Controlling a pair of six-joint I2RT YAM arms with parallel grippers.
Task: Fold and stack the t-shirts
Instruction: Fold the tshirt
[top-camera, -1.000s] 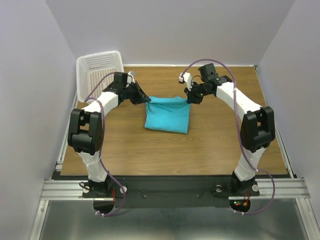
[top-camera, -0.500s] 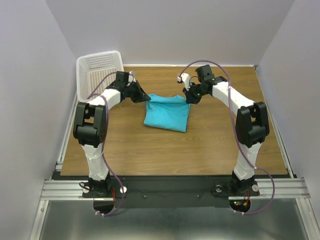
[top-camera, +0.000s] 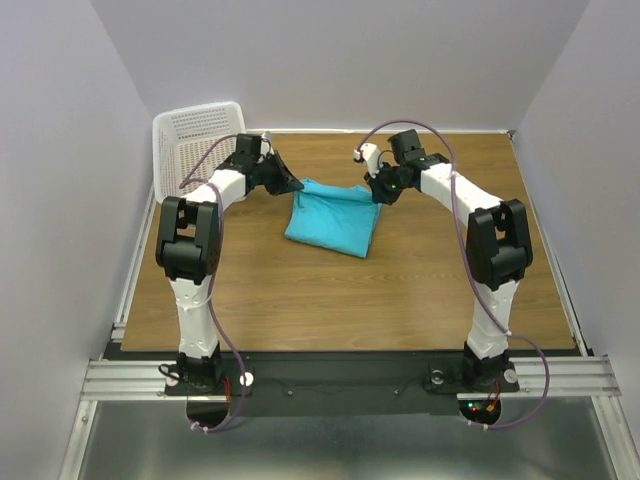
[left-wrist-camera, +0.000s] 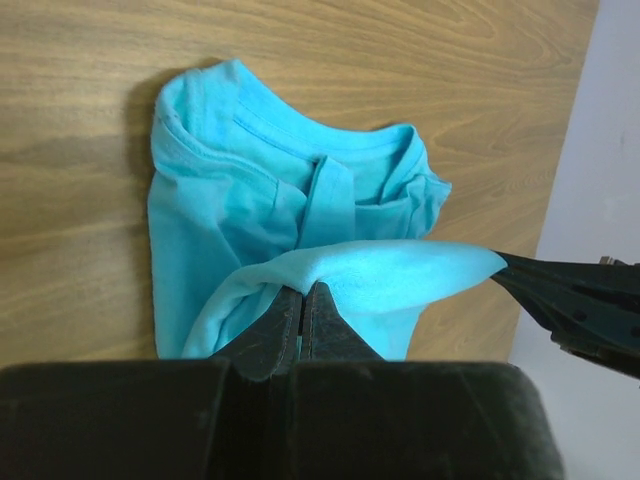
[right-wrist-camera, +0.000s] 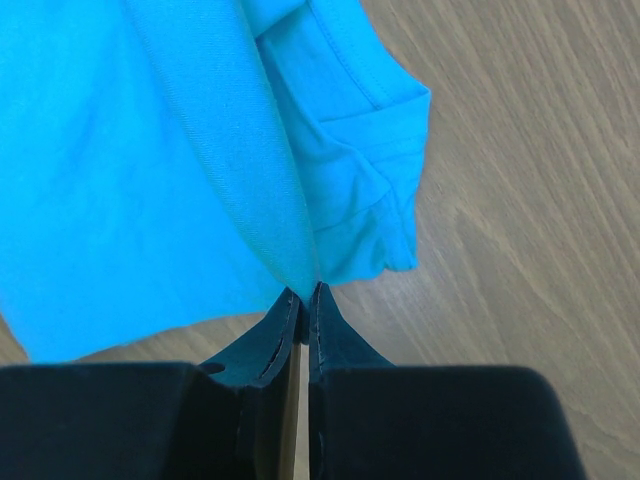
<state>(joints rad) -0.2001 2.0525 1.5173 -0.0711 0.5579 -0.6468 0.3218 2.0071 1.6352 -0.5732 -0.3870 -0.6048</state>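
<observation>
- A white mesh basket (top-camera: 198, 140) stands tipped up against the wall at the far left corner of the wooden table (top-camera: 400, 290).
- Just right of the basket, the left gripper (top-camera: 292, 186) has its jaws pressed fully together on a fold of the turquoise t-shirt (top-camera: 330, 218). In the left wrist view the pinched cloth rises off the rest of the garment as a taut band that runs across to the other gripper.
- The turquoise t-shirt lies further right of the basket, apart from it, in a loosely folded, roughly rectangular heap. Its far edge is lifted between the two grippers and its near part rests on the wood. The neck opening (left-wrist-camera: 330, 165) faces up, with crumpled layers below it.
- On the side of the shirt away from the basket, the right gripper (top-camera: 378, 195) has its jaws closed to a thin slit, nipping the edge of the cloth at the shirt's far corner. A sleeve (right-wrist-camera: 365, 140) with a stitched hem hangs just beside the fingertips, over bare wood.
</observation>
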